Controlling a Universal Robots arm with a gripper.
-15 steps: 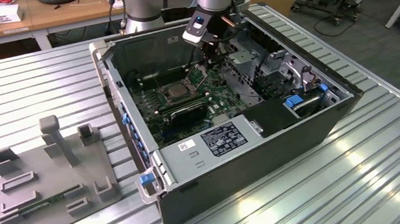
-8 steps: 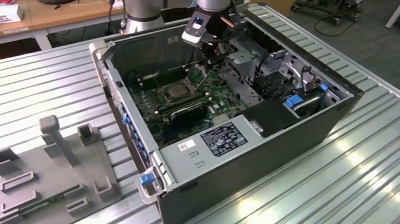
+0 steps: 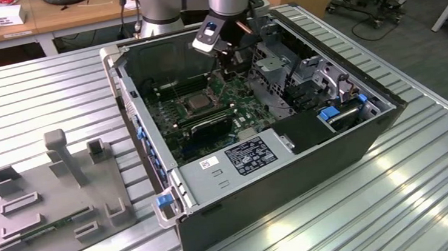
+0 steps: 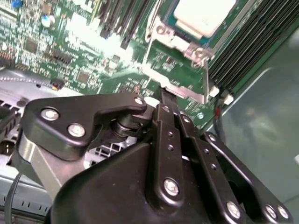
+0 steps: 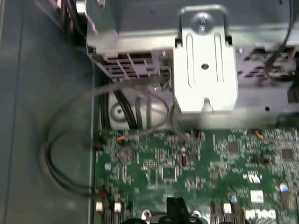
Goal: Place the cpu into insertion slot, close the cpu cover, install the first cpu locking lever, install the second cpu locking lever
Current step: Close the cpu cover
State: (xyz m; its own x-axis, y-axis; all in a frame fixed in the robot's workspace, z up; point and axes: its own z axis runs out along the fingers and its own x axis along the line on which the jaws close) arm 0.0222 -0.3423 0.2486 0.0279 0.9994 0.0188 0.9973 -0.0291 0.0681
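Just past the tips of the pincer (image 4: 167, 99), the cpu (image 4: 205, 14) is sitting in the insertion slot (image 3: 183, 104) of the green motherboard (image 4: 93, 56), the silvery cpu cover (image 4: 180, 43) standing open beside it. The pincer's fingers are pressing together, gripping nothing visible, hanging close over the board inside the computer case (image 3: 310, 173).

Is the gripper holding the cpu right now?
No. In the second wrist view the cpu lies seated on the green motherboard, apart from the gripper, whose tips carry nothing.
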